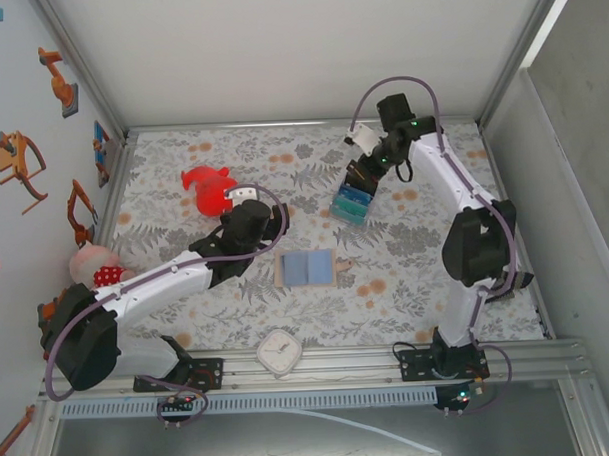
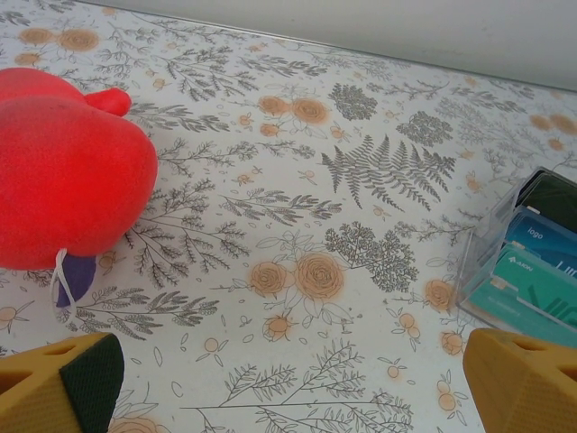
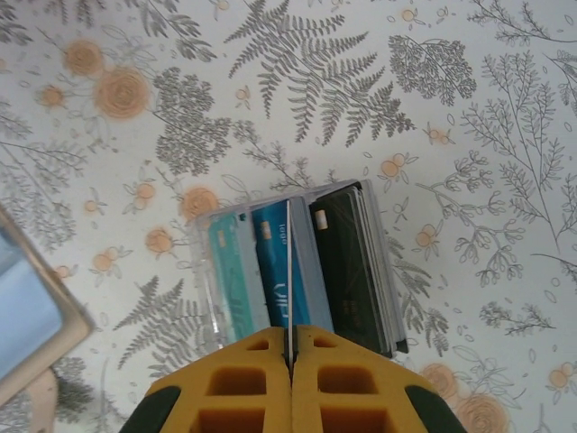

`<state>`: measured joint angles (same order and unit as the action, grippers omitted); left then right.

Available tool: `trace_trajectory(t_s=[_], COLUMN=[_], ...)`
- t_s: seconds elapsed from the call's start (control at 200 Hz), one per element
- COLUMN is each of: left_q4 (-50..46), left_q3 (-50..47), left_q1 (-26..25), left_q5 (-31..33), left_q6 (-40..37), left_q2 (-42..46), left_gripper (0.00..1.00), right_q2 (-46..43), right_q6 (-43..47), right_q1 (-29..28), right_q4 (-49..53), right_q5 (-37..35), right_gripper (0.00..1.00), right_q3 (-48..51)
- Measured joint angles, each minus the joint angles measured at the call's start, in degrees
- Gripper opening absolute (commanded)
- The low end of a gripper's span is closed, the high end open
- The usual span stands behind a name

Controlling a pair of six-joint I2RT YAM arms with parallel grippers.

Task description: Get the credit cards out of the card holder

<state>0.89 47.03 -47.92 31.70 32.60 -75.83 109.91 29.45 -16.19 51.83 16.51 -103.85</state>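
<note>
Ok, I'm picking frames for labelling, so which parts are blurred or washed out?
Top view: even light, soft shadows, everything sharp but small. Left wrist view: the red plush toy is oversaturated, its texture lost; the left tool is blurred at its yellow tips. Right wrist view: the card box is sharp, the wallet at the left edge out of focus.

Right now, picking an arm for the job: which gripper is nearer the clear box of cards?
Right. The right gripper is shut at the edge of the clear box; the left gripper stands open, apart from it, beside the red toy.
</note>
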Motion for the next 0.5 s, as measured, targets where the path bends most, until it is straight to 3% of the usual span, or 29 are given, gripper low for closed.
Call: trace_trajectory(t_s=[0.501], left_q4=[2.05], left_q3=[-0.07], left_q1=[0.00], left_q5=[-0.24], left_q6=[-1.81], left_q2=[0.00], left_gripper=[0.97], right_q2=[8.00], right_q6=[4.39], right_q1=[0.42], right_q4=[2.03], right_q5=[-3.37], right_gripper=[0.00], right_q3=[-7.19])
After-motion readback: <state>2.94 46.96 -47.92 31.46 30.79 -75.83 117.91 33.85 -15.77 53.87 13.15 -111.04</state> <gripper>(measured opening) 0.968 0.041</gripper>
